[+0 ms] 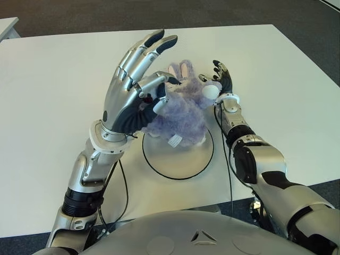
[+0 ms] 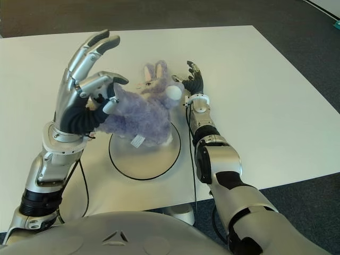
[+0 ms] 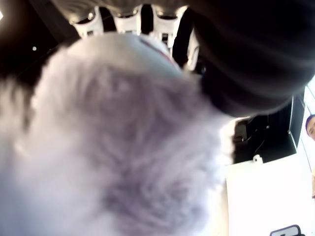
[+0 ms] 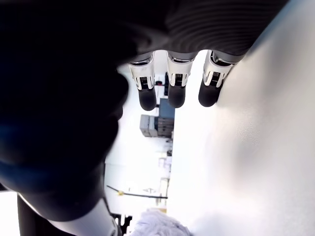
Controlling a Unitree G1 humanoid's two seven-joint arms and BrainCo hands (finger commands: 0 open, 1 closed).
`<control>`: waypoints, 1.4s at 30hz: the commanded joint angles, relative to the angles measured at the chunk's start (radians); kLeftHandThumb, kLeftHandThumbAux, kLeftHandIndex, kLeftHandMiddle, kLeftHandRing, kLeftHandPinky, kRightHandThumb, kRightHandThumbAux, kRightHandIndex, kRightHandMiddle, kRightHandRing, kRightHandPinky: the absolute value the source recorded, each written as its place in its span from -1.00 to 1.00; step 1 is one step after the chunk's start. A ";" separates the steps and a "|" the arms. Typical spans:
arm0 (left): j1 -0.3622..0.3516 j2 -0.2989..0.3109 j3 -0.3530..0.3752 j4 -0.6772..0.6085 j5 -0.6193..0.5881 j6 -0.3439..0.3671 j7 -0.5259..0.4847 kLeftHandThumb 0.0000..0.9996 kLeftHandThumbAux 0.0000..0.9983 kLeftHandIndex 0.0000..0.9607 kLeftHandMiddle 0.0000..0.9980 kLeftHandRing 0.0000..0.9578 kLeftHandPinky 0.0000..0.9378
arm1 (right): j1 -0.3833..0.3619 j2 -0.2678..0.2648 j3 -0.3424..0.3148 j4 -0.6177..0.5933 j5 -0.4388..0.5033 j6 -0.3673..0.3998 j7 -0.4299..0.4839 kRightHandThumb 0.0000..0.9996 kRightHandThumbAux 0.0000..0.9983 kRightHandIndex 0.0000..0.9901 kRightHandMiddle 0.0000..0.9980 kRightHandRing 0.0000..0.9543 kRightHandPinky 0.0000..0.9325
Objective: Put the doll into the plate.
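Note:
A fluffy purple bunny doll (image 1: pixel 180 114) sits over the far part of the white plate (image 1: pixel 178 162), which has a black rim. Its white tag hangs down onto the plate. My left hand (image 1: pixel 159 87) is raised at the doll's left side. Its index finger curls over the doll's front and its thumb presses into the fur from below, while the other fingers stretch upward. Purple fur (image 3: pixel 123 157) fills the left wrist view, close against the palm. My right hand (image 1: pixel 219 79) shows just right of the doll's head with straight fingers (image 4: pixel 170 93), its thumb tip against the fur.
The white table (image 1: pixel 53 106) spreads wide to both sides and behind the plate. Its front edge runs just before the plate. Black cables hang from both wrists near that edge. Dark floor lies beyond the table.

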 commanded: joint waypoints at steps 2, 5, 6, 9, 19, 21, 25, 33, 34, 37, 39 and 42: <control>-0.080 0.027 0.024 0.085 -0.105 -0.036 -0.020 0.36 0.45 -0.17 -0.65 -0.63 -0.87 | 0.096 0.031 0.027 0.039 -0.016 0.054 -0.017 -0.39 0.78 -0.70 -0.92 -1.00 -1.00; -0.119 0.043 0.036 0.138 -0.138 -0.072 -0.021 0.36 0.45 -0.17 -0.65 -0.58 -0.90 | 0.097 0.031 0.043 0.039 -0.027 0.035 -0.034 -0.32 0.76 -0.71 -0.91 -1.00 -1.00; -0.126 0.046 0.037 0.149 -0.146 -0.083 -0.023 0.36 0.45 -0.17 -0.65 -0.58 -0.90 | 0.095 0.031 0.047 0.043 -0.030 0.032 -0.038 -0.31 0.75 -0.71 -0.91 -1.00 -1.00; -0.146 0.061 0.035 0.183 -0.201 -0.120 -0.040 0.35 0.46 -0.17 -0.65 -0.52 -0.88 | 0.091 0.023 0.051 0.060 -0.033 0.042 -0.036 -0.30 0.73 -0.71 -0.89 -0.99 -1.00; -0.032 -0.128 0.069 0.104 -0.212 -0.076 0.059 0.35 0.44 -0.17 -0.43 -0.46 -0.68 | 0.091 0.028 -0.014 0.088 0.027 0.074 0.018 -0.26 0.71 -0.77 -0.92 -1.00 -0.92; 0.010 -0.201 0.094 0.048 -0.213 -0.032 0.102 0.35 0.44 -0.17 -0.41 -0.46 -0.56 | 0.091 0.031 -0.021 0.088 0.033 0.069 0.023 -0.26 0.71 -0.78 -0.92 -1.00 -0.89; 0.087 -0.167 0.310 0.037 -0.371 -0.062 0.143 0.36 0.43 -0.17 -0.41 -0.44 -0.44 | 0.091 0.032 -0.026 0.086 0.032 0.060 0.026 -0.26 0.70 -0.78 -0.93 -1.00 -0.89; 0.119 -0.141 0.504 0.051 -0.473 -0.097 0.148 0.36 0.43 -0.16 -0.41 -0.40 -0.34 | 0.091 0.034 -0.028 0.085 0.029 0.054 0.027 -0.29 0.71 -0.77 -0.93 -1.00 -0.89; 0.118 -0.143 0.508 0.052 -0.476 -0.099 0.142 0.36 0.43 -0.16 -0.41 -0.40 -0.34 | 0.092 0.035 -0.028 0.085 0.029 0.054 0.028 -0.29 0.72 -0.77 -0.93 -1.00 -0.89; 0.115 -0.148 0.517 0.051 -0.486 -0.101 0.126 0.36 0.43 -0.16 -0.41 -0.40 -0.34 | 0.091 0.035 -0.029 0.084 0.028 0.054 0.028 -0.29 0.72 -0.77 -0.93 -1.00 -0.89; 0.114 -0.150 0.521 0.051 -0.488 -0.102 0.121 0.36 0.43 -0.16 -0.41 -0.40 -0.34 | 0.091 0.035 -0.030 0.085 0.027 0.054 0.028 -0.29 0.72 -0.77 -0.93 -1.00 -0.89; 0.112 -0.153 0.523 0.052 -0.490 -0.105 0.116 0.36 0.43 -0.16 -0.41 -0.40 -0.34 | 0.091 0.035 -0.032 0.085 0.026 0.054 0.028 -0.29 0.72 -0.77 -0.93 -1.00 -0.89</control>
